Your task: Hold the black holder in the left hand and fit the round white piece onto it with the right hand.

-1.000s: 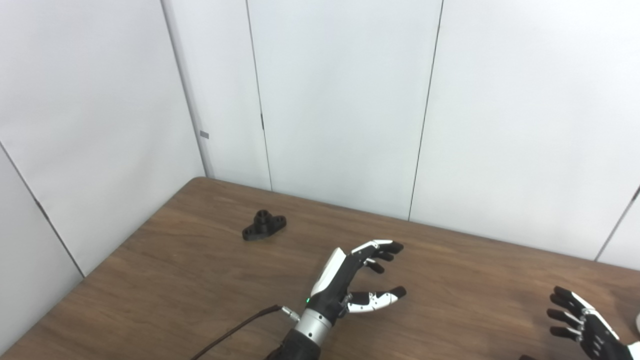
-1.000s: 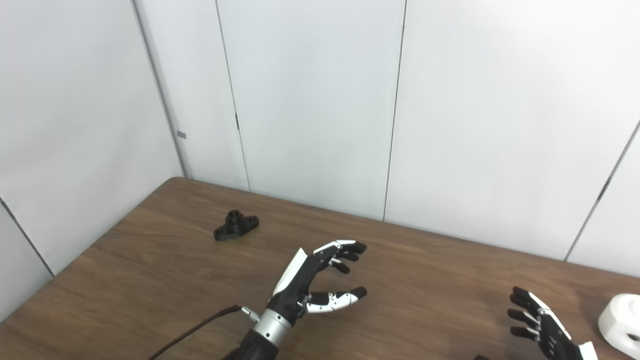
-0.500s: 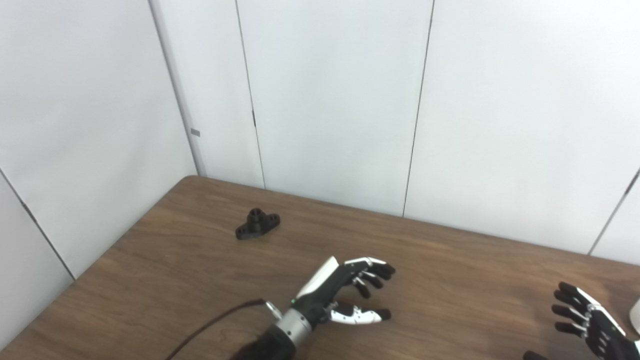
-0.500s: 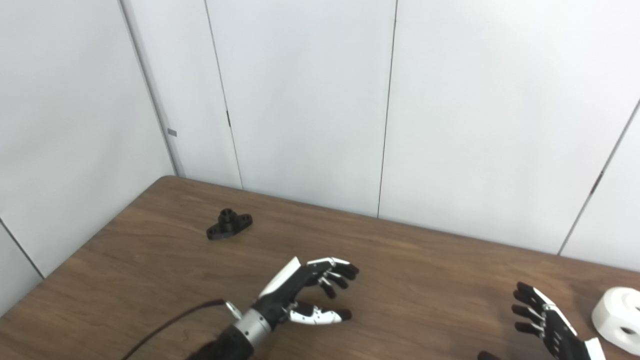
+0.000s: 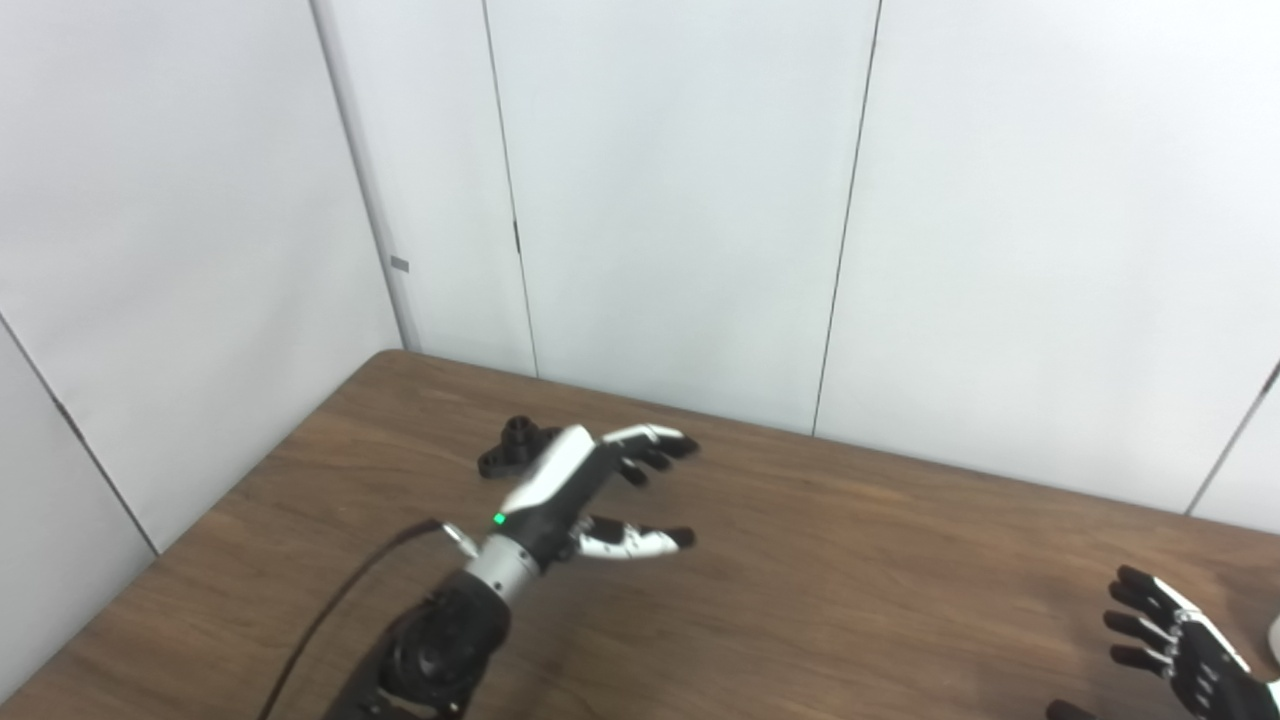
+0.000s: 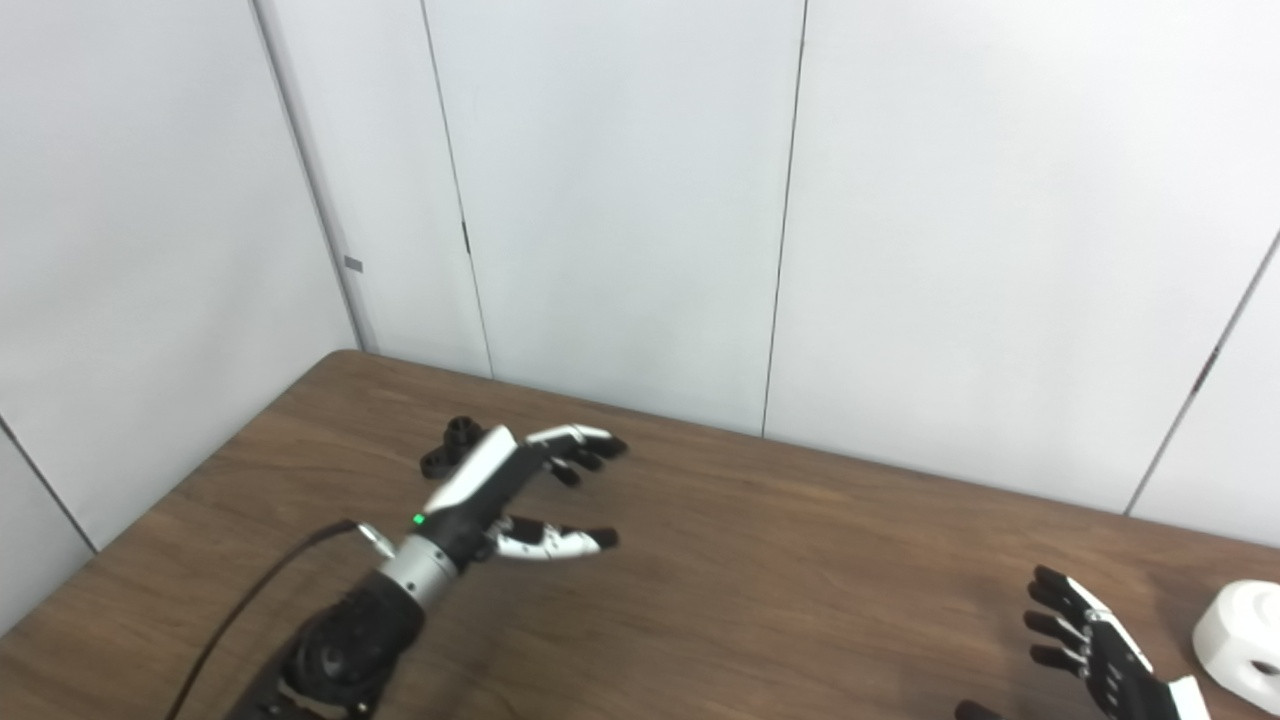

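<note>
We're reaching our left hand (image 5: pixel 585 490) (fingers spread, empty) toward the black holder (image 5: pixel 508 452); next, close around it.

The holder (image 5: pixel 512 450) lies near the surface's (image 5: pixel 800 600) far left corner, with the left hand (image 5: pixel 590 490) hovering, fingers spread, just right of it and partly screening it. Wall panels (image 5: pixel 450 200) close in beyond the holder. Right of the holder, bare wood runs to the right hand (image 6: pixel 1095 650) and the white piece (image 6: pixel 1240 645).
</note>
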Robot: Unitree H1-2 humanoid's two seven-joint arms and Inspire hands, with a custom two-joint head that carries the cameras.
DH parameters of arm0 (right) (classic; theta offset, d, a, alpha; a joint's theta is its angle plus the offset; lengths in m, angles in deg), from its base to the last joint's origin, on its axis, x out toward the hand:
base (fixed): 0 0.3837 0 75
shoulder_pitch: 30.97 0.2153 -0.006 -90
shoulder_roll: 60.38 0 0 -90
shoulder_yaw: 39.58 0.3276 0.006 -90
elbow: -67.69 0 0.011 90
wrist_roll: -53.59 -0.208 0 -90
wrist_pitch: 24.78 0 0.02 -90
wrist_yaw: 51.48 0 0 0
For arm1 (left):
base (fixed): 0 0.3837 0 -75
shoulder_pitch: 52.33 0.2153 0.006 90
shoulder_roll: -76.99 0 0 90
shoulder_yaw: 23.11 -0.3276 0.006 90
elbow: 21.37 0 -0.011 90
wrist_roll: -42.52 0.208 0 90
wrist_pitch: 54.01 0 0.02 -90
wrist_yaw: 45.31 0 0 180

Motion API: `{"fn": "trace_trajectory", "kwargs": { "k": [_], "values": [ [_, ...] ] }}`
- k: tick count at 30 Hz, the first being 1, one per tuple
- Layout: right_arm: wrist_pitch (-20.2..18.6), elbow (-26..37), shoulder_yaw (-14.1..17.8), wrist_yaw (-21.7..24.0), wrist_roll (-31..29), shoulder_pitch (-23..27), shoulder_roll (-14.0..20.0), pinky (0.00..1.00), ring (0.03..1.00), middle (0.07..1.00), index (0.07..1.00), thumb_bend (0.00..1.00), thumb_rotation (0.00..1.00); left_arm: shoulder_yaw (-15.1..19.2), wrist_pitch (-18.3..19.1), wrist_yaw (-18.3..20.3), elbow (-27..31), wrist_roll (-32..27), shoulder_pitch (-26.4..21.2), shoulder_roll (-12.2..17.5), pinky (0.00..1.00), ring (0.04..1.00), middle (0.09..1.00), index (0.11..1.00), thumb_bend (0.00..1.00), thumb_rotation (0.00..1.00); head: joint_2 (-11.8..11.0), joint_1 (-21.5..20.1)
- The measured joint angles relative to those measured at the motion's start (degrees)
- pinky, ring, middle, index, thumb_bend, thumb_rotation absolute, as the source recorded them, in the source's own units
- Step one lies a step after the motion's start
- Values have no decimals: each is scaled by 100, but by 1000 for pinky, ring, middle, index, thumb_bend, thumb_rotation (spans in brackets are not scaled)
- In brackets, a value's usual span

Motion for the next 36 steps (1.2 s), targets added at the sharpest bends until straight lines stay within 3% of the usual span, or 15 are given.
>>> {"fn": "trace_trajectory", "kwargs": {
  "k": [3,9,14,19,24,28,32,36],
  "values": [
    [0,21,0,9,-2,1,0,723,789,843,856,584,0,199,254,-6,281,125,-53,99,687,787,788,770,674,72,0,0],
    [1,20,2,34,-43,3,2,723,786,844,854,590,0,489,646,-111,407,534,-274,294,675,757,769,750,687,96,26,9],
    [3,20,7,38,-44,4,17,709,782,844,855,590,0,810,739,-498,365,746,-375,334,714,779,781,768,674,113,44,18],
    [1,25,20,39,-43,3,30,712,785,845,856,590,0,858,1040,-702,244,1098,-379,345,710,803,793,756,716,106,70,26],
    [0,33,23,51,-43,3,35,696,778,838,853,597,0,812,1296,-793,130,1648,-396,511,743,874,874,782,810,234,79,26],
    [-1,62,42,68,-46,3,44,697,779,840,856,596,0,791,1653,-734,84,1874,-426,633,827,957,934,817,889,317,105,26],
    [-38,96,47,82,-40,4,44,682,766,833,848,604,0,647,2040,-462,76,1928,-431,701,971,998,993,863,971,417,132,18],
    [-61,102,71,101,-40,4,50,673,757,829,845,608,0,495,2326,-185,4,1938,-434,808,999,1000,1000,894,1000,498,141,26]
  ]
}}
